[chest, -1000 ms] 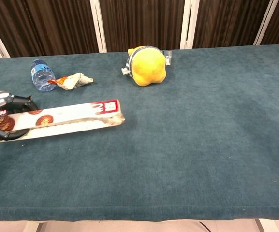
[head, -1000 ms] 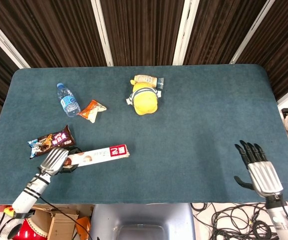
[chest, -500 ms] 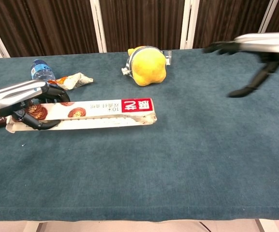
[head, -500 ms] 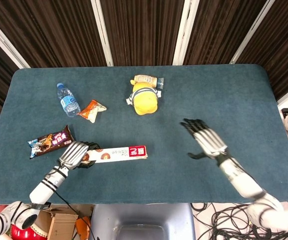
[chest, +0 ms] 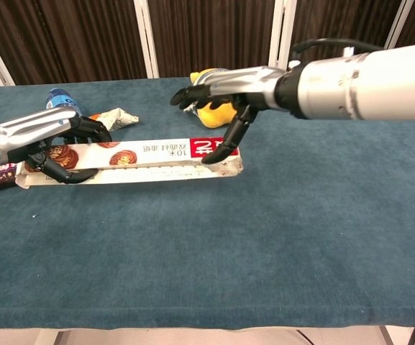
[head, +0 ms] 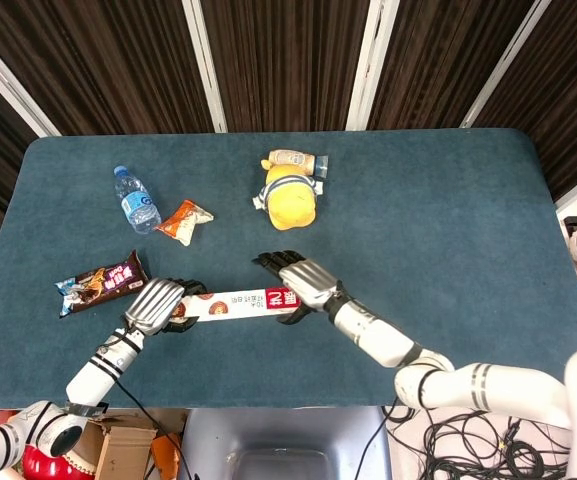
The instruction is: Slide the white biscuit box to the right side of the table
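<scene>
The white biscuit box [head: 233, 303] [chest: 142, 159] is long and flat, with biscuit pictures and a red label at its right end. It lies left of centre well back from the table's front edge. My left hand [head: 156, 305] [chest: 49, 140] grips its left end, fingers curled around it. My right hand [head: 298, 280] [chest: 229, 90] hovers over the right end with fingers spread. Its thumb reaches down to the red label and the other fingers stay off the box.
Behind the box lie a brown snack wrapper [head: 101, 283], a water bottle [head: 136, 200] [chest: 57, 98] and an orange packet [head: 185, 221] [chest: 117, 116]. A yellow plush toy [head: 291, 195] [chest: 213, 113] sits at centre back. The blue table [head: 448, 220] stretches to the right.
The box has slid to the right with my left hand on it. My right hand swung from the table's right front across to the box's right end.
</scene>
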Controlling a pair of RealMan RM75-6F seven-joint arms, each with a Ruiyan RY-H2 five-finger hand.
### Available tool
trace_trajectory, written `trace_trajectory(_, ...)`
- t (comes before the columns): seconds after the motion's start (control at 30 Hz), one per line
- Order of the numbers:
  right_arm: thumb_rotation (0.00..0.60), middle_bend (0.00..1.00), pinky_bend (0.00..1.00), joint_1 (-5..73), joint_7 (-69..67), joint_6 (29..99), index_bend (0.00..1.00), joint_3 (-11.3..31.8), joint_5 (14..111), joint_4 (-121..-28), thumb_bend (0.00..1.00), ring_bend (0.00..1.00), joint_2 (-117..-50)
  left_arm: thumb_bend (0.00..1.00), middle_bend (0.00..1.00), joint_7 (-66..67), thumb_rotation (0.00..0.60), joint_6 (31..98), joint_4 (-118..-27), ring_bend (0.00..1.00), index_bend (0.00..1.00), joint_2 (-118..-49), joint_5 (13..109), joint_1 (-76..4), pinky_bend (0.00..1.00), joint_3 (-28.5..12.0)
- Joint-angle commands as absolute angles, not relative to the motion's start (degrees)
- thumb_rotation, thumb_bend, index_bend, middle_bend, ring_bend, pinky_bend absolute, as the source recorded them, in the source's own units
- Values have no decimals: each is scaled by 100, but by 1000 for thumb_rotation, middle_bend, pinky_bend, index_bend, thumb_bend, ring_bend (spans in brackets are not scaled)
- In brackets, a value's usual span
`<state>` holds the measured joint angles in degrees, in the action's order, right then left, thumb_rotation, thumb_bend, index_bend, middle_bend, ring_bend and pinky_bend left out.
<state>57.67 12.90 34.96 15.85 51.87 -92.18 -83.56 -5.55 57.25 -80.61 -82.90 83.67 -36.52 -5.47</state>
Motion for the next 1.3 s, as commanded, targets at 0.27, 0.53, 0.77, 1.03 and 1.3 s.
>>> trace_trajectory(0.27,600,262,163,6131,1829,4122,359,1224,4383,-8911,144,165,-8881,383,555,-455,600,5789,-8202,507,495,-8210,8347,-3622,571,-480)
trace_trajectory(0.53,600,430,386,6117,1630,4237,585,1270,4484,-8852,161,359,-8984,383,555,-422,600,5814,-8228,507,495,-8256,8387,-3645,571,-445)
trace_trajectory(0.77,600,548,543,6089,1622,4399,739,1247,4624,-8822,256,488,-9071,382,501,-429,600,5857,-8240,464,384,-8247,8427,-3643,547,-424)
trace_trajectory(1.03,600,598,587,5854,1225,4376,809,1191,5235,-8915,283,541,-8752,264,95,-1281,600,6208,-8216,81,1,-7919,8859,-3410,215,-106)
trace_trajectory(1.3,600,606,587,5417,760,4414,820,950,5816,-8922,284,548,-8255,203,0,-1822,481,7261,-7904,0,0,-7840,9319,-3099,119,-133)
